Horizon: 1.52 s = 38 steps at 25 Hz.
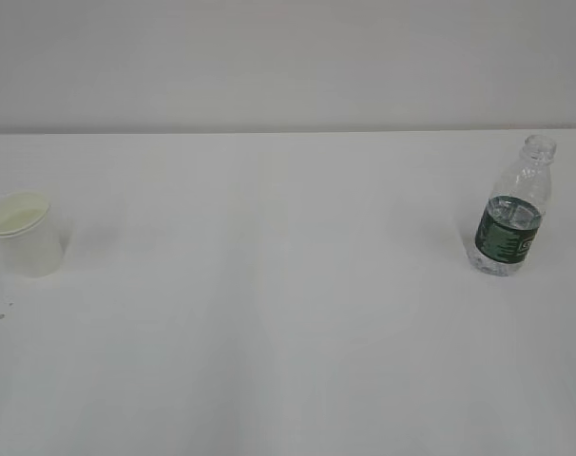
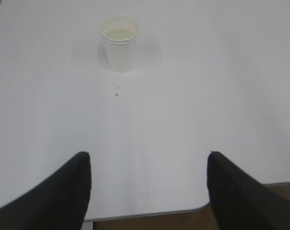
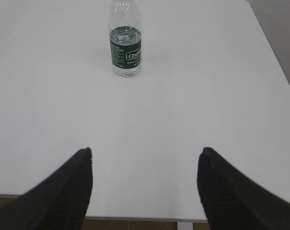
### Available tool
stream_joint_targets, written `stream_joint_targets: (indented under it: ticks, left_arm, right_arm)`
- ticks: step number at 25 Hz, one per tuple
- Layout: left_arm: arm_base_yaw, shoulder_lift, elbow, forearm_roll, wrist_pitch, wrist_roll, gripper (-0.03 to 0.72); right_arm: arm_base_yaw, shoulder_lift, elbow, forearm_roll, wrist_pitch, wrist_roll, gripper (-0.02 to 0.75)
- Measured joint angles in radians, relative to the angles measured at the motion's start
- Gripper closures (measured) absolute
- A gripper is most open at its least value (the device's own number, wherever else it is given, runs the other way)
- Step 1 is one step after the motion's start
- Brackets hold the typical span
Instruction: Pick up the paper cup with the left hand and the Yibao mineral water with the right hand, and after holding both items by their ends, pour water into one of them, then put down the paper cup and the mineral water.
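Paper cup (image 1: 24,233) upright at far left of the white counter (image 1: 288,332); Yibao mineral water (image 1: 511,214) upright at far right, uncapped, water about level with the top of the green label. Well apart.

Left hand (image 2: 147,191): jaws wide open, empty, well short of the cup. Right hand (image 3: 145,189): jaws wide open, empty, well short of the bottle.

Handling, judged: cup light, thin-walled, easily crushed; take mid-wall, gently. Bottle light, ribbed, soft, slippery; no cap, so keep vertical. Grip at the label band.
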State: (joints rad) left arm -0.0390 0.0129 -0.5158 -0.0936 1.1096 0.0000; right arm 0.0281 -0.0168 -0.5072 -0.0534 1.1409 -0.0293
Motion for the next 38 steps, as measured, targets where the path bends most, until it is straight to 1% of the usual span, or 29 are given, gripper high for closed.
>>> stream_joint_targets:
  ticks: [38]
  left_arm:
    - [0.000,0.000,0.000,0.000,0.000,0.000,0.151]
  right_arm:
    - [0.000,0.000,0.000,0.000,0.000,0.000,0.218]
